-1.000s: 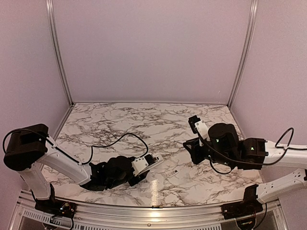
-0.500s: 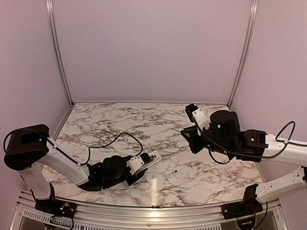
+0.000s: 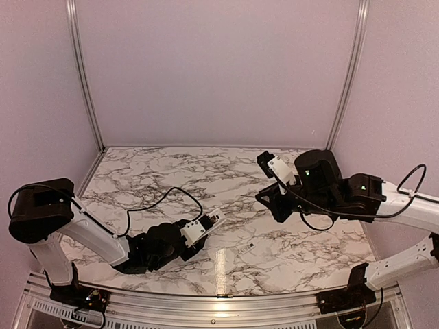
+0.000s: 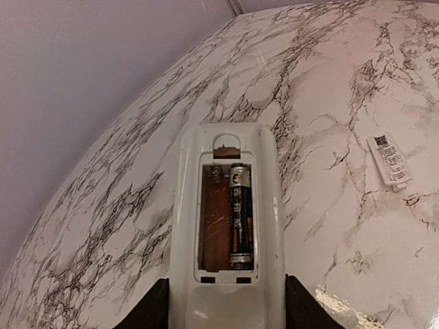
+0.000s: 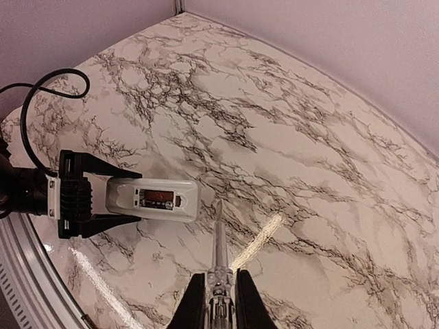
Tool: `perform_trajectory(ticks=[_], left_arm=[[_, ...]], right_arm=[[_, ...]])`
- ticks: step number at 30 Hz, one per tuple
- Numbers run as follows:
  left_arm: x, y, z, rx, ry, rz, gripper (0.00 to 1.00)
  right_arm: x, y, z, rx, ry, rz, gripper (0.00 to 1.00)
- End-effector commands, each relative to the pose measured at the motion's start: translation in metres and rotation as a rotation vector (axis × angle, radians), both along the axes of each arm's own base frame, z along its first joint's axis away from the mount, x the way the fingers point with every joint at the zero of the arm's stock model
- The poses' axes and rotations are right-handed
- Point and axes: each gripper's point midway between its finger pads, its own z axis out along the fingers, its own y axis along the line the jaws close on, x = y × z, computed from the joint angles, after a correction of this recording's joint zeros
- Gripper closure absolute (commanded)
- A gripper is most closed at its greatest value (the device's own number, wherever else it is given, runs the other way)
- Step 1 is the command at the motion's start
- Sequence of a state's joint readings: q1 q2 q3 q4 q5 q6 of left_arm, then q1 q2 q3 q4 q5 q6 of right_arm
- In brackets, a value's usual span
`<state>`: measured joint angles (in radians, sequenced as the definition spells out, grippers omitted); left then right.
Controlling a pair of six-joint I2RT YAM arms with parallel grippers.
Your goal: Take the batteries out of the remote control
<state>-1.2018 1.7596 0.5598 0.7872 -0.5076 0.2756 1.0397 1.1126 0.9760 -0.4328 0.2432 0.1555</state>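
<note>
The left arm [image 3: 96,238] reaches low over the near tabletop [image 3: 158,171], jaws holding the remote control [image 4: 184,226], its one battery [image 4: 241,216] seen from both wrists, while the raised right arm [image 3: 336,195] has jaws shut on a thin rod [image 5: 219,240].

**What We Can't See Well**

The remote control [image 4: 264,205] runs off the bottom of the left wrist picture. Only two dark tips of the left gripper [image 4: 228,317] peek in beside it. The battery [image 4: 240,216] is too tiny to spot from above. The print on the little white piece [image 4: 389,159] is too small to read. The lower end of the thin rod [image 5: 219,240] hides inside the right gripper [image 5: 218,288].
</note>
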Motion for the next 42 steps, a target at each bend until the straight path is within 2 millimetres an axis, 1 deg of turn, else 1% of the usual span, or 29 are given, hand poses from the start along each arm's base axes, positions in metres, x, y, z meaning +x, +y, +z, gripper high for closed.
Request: perform_trajectory(ticks=[1, 4, 7, 9, 13, 17, 21, 27, 34, 37, 42], left_arm=[[0.015, 0.012, 0.016, -0.016, -0.034, 0.11, 1.0], [0.009, 0.012, 0.012, 0.024, -0.025, 0.067, 1.0], [0.0, 0.014, 0.012, 0.018, -0.03, 0.011, 1.0], [0.002, 0.019, 0.022, -0.022, -0.054, 0.031, 1.0], [0.0, 0.029, 0.036, -0.074, -0.086, 0.045, 1.0], [-0.005, 0.035, 0.04, -0.1, -0.094, 0.023, 1.0], [-0.003, 0.039, 0.039, -0.106, -0.107, 0.05, 1.0], [0.0, 0.04, 0.042, -0.134, -0.117, 0.069, 1.0], [0.005, 0.039, 0.039, -0.151, -0.071, 0.065, 1.0], [0.008, 0.041, 0.038, -0.156, -0.062, 0.078, 1.0], [0.008, 0.04, 0.036, -0.139, -0.05, 0.077, 1.0]], right_arm=[[-0.014, 0.008, -0.006, -0.024, 0.072, 0.09, 1.0], [-0.019, 0.013, -0.016, -0.037, 0.099, 0.119, 1.0], [-0.025, 0.018, -0.018, -0.025, 0.112, 0.154, 1.0], [-0.027, 0.021, -0.018, -0.017, 0.114, 0.166, 1.0], [-0.031, 0.026, -0.019, -0.018, 0.125, 0.198, 1.0], [-0.034, 0.03, -0.023, -0.052, 0.141, 0.219, 1.0], [-0.039, 0.036, -0.022, -0.075, 0.144, 0.246, 1.0], [-0.039, 0.042, -0.024, -0.114, 0.14, 0.252, 1.0], [-0.04, 0.051, -0.024, -0.122, 0.131, 0.28, 1.0], [-0.042, 0.056, -0.023, -0.129, 0.13, 0.293, 1.0], [-0.046, 0.068, -0.02, -0.148, 0.124, 0.318, 1.0]])
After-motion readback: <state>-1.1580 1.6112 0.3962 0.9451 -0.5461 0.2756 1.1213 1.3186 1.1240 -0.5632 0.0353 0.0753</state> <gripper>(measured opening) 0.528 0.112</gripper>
